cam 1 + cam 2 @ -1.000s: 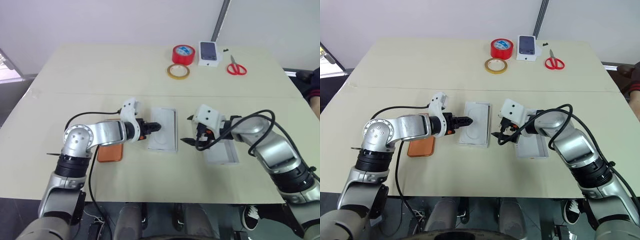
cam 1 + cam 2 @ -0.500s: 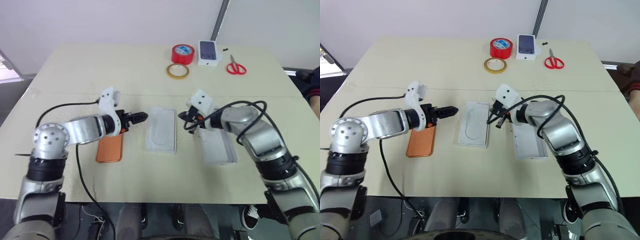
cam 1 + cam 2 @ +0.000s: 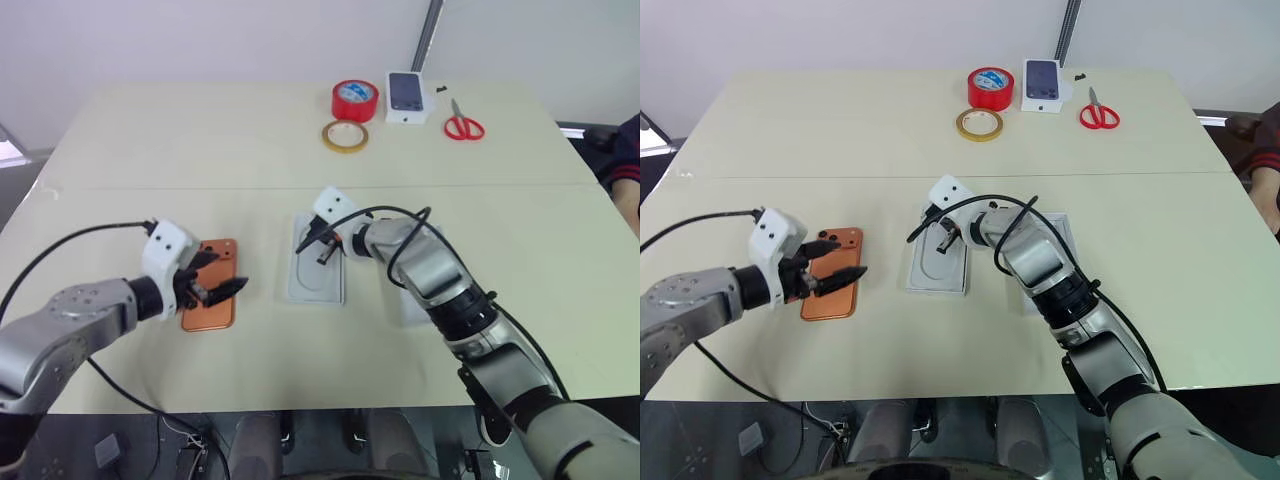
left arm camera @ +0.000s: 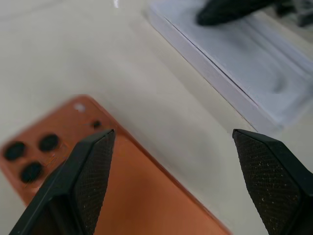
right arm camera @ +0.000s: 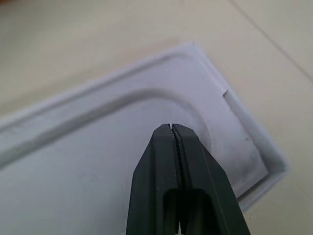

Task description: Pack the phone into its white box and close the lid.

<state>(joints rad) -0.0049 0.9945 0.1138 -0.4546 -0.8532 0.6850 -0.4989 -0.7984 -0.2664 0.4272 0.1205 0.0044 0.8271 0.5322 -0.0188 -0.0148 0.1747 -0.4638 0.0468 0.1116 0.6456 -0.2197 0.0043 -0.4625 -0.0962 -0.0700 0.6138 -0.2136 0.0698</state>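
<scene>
White box (image 3: 1065,232) behind right arm

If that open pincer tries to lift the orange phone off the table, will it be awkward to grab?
Probably. The phone lies flat on the table, so there is little edge for the left pincer to catch. Its smooth back looks slippery and might slide when nudged. It looks stiff, so it should not bend or roll.

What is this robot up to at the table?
It is packing a phone. Its left gripper hangs open over the flat orange-copper phone lying on the beige table. Its right gripper, fingers shut and empty, points at the flat white insert with an oval recess. Nothing is held.
</scene>
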